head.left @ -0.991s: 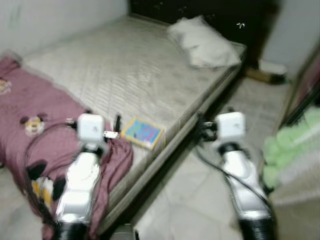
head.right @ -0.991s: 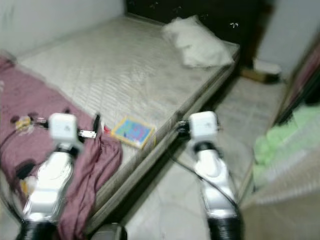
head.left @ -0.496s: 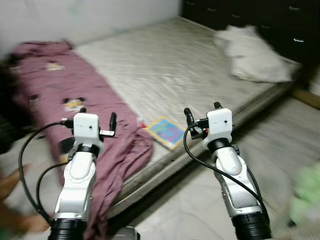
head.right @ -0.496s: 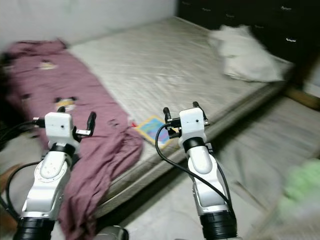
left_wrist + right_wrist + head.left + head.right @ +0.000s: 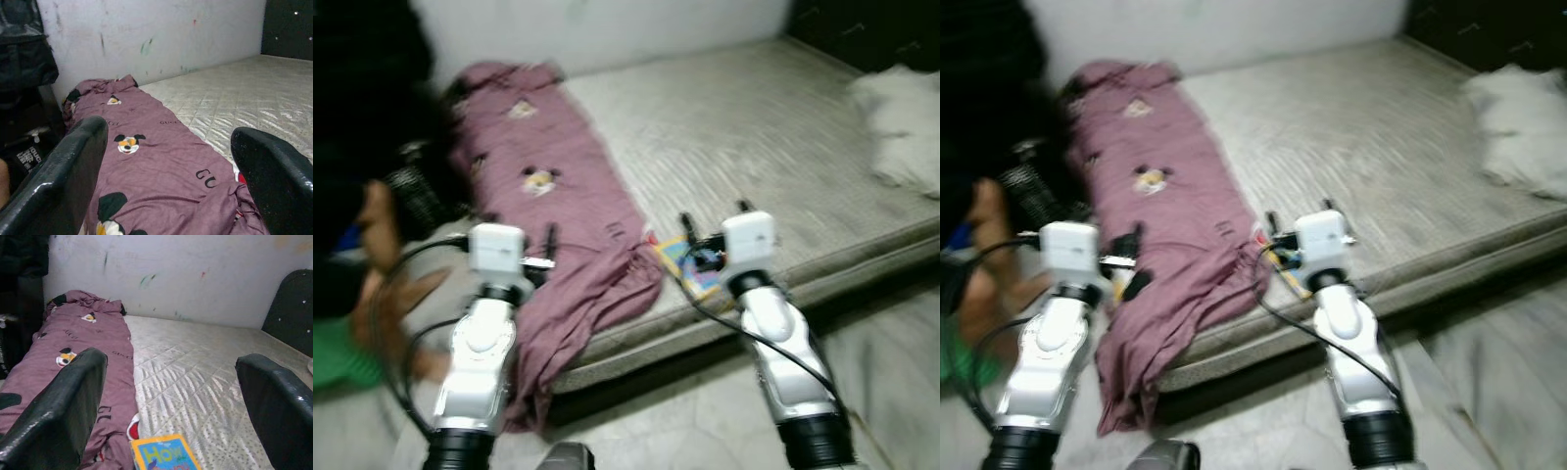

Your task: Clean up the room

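A maroon blanket with cartoon-mouse prints lies along the left part of the bare mattress, and its near end hangs over the front edge. A colourful children's book lies near the mattress's front edge, right of the blanket. My left gripper is open above the blanket's near end, nothing between its fingers. My right gripper is open just above and before the book, holding nothing.
A white pillow lies at the mattress's far right. A person in dark clothes sits at the left, bare legs close to my left arm. A pale wall backs the bed. Tiled floor runs along its front.
The camera has swung left: the pillow slid to the right edge and a person came into view at left. Both grippers stay open and hold the same pose.
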Controlling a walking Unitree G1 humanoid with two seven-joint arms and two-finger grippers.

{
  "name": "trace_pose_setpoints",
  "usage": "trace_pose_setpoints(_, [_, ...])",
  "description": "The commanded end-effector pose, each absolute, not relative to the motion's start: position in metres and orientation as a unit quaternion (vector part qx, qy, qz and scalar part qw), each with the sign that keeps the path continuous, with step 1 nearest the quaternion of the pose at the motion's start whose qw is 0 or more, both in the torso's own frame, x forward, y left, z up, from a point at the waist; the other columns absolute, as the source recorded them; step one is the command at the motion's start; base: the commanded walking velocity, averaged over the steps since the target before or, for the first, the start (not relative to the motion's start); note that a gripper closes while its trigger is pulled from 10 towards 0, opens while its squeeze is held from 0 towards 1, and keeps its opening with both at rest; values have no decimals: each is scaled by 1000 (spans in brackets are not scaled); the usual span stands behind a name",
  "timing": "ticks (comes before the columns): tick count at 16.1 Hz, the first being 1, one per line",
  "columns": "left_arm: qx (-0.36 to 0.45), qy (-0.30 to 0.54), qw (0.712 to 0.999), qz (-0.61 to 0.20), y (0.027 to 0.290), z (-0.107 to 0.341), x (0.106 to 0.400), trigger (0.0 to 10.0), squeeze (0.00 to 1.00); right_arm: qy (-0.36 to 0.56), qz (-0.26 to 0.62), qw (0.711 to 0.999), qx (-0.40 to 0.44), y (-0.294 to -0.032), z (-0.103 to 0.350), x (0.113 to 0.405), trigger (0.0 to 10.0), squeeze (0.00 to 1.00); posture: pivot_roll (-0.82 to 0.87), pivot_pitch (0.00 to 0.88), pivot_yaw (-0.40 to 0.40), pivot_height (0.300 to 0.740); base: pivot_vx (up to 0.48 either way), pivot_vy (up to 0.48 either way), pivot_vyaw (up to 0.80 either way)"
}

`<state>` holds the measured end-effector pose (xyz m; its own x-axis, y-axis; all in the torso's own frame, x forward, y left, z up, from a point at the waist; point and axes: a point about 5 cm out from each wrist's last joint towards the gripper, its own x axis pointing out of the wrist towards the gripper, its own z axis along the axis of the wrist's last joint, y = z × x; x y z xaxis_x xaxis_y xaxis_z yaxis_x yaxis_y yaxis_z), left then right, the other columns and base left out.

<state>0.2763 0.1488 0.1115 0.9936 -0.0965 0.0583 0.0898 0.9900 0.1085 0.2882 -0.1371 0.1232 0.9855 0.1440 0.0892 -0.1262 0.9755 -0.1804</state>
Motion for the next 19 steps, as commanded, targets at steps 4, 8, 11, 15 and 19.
trace_pose_setpoints(4, [62,-32,997,-43,159,114,277,10000,0,-56,82,992,-76,-128,125,289,10000,0,-8,0,3,740,0,0,800])
trace_pose_setpoints(8, [60,-32,997,-46,158,114,278,10000,0,-58,81,992,-73,-128,125,289,10000,0,-10,0,4,740,0,0,800])
trace_pose_setpoints(11, [55,-36,996,-57,156,114,277,10000,0,-58,78,993,-69,-129,125,289,10000,0,-11,0,3,740,0,0,0])
trace_pose_setpoints(15, [53,-41,996,-65,155,116,277,10000,0,-57,77,993,-66,-129,125,290,10000,0,-11,0,3,740,64,0,0])
trace_pose_setpoints(19, [53,-42,995,-69,155,116,277,10000,0,-57,77,993,-65,-129,125,290,10000,0,-12,0,5,740,276,0,0])
